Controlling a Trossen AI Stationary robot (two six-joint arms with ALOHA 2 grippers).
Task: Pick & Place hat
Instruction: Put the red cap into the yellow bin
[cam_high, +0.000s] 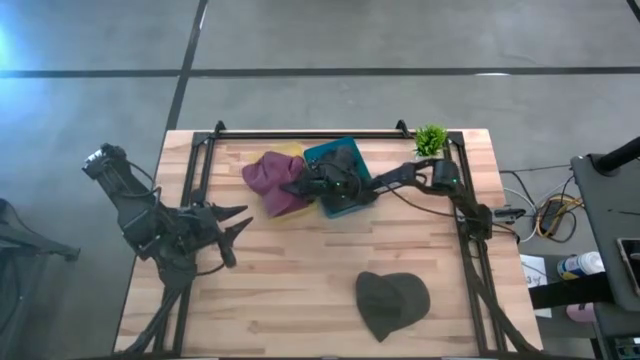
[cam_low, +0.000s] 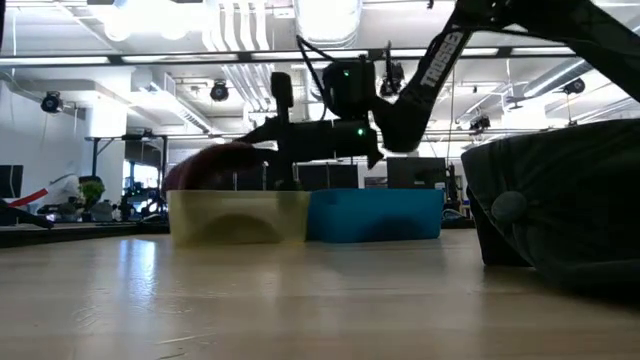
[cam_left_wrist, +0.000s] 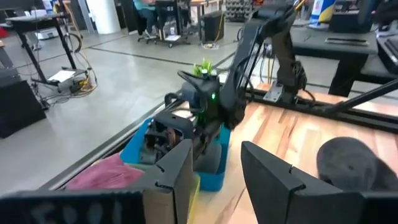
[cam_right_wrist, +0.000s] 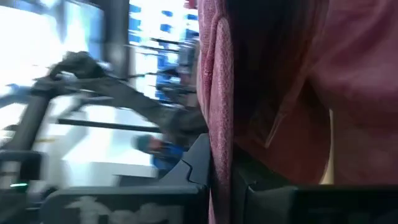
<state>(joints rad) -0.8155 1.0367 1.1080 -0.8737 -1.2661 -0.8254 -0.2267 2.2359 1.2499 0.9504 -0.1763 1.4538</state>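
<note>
Maroon hat (cam_high: 272, 181) crumpled over yellow bin, apparently pinched in right tool (cam_high: 296, 186)

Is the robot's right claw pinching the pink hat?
Touching. In the right wrist view the pink hat's fabric runs down into the right gripper, its jaws closed on it. The high view shows that gripper at the hat's edge.

We find little to read. White letters run up the right arm (cam_low: 440, 62) in the low view, above the blue bin (cam_low: 375, 214), spelling "TROSSEN". Raised characters on the left gripper's housing (cam_left_wrist: 68, 210) are unreadable.
</note>
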